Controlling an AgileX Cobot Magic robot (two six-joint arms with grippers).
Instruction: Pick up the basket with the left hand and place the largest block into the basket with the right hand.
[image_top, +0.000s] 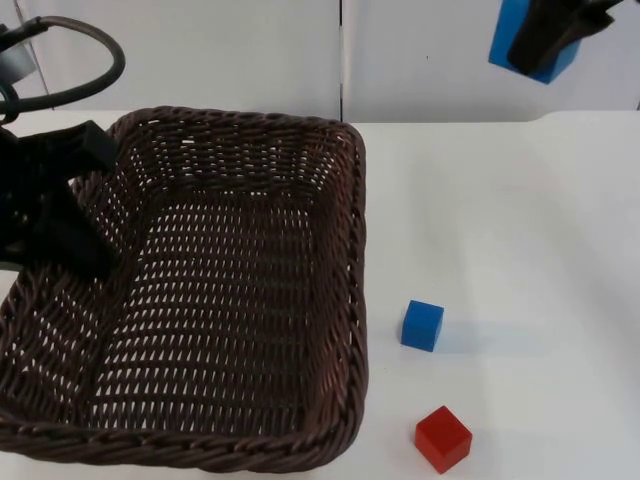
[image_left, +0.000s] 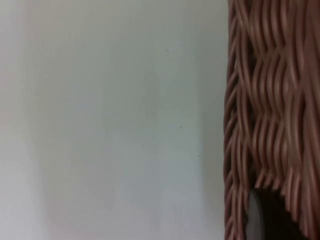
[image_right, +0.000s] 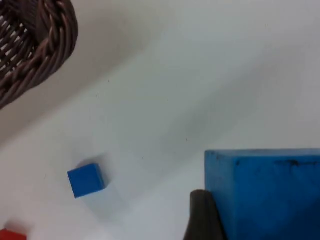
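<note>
A dark brown wicker basket (image_top: 355, 250) takes up the left half of the top view and looks raised toward the camera. My left gripper (image_top: 85, 205) is shut on its left wall; the weave (image_left: 270, 100) stands close against the left wrist camera. High at the back right, above the table, my right gripper (image_top: 542, 42) is shut on a large blue block (image_top: 503, 35). The right wrist view has that block (image_right: 270, 195) beside a black fingertip (image_right: 202, 217), with the basket's rim (image_right: 40, 45) farther off.
A small blue block (image_top: 422, 325) (image_right: 86, 180) lies on the white table just right of the basket. A small red block (image_top: 443, 437) (image_right: 9, 235) lies nearer the front edge. The grey partition wall closes the back.
</note>
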